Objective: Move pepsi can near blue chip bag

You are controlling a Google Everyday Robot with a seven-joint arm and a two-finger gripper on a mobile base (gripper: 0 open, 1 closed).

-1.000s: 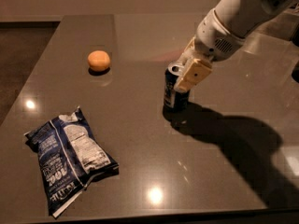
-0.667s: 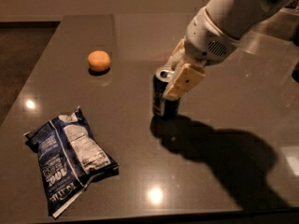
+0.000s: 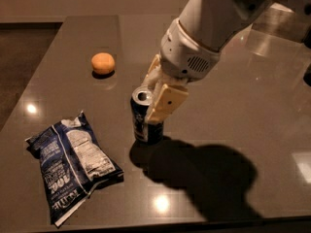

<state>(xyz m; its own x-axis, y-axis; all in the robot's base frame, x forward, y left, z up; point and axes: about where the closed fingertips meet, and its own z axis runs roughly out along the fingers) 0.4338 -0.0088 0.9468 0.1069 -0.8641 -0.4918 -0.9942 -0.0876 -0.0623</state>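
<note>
The pepsi can [image 3: 142, 118] is a small dark blue can with a silver top, upright near the middle of the dark table. My gripper [image 3: 156, 96] is shut on the can, its cream fingers [image 3: 165, 103] clamped on the can's upper part from the right. The can's base is at the table surface; I cannot tell whether it touches. The blue chip bag [image 3: 70, 161] lies flat at the front left, a short gap to the left of the can.
A round orange fruit [image 3: 103, 63] sits at the back left of the table [image 3: 243, 106]. The arm casts a large shadow [image 3: 204, 174] at the front right. The table's front edge runs along the bottom of the view.
My gripper has carried the can leftward and toward the front, closer to the chip bag. The bag and the orange have not moved.
</note>
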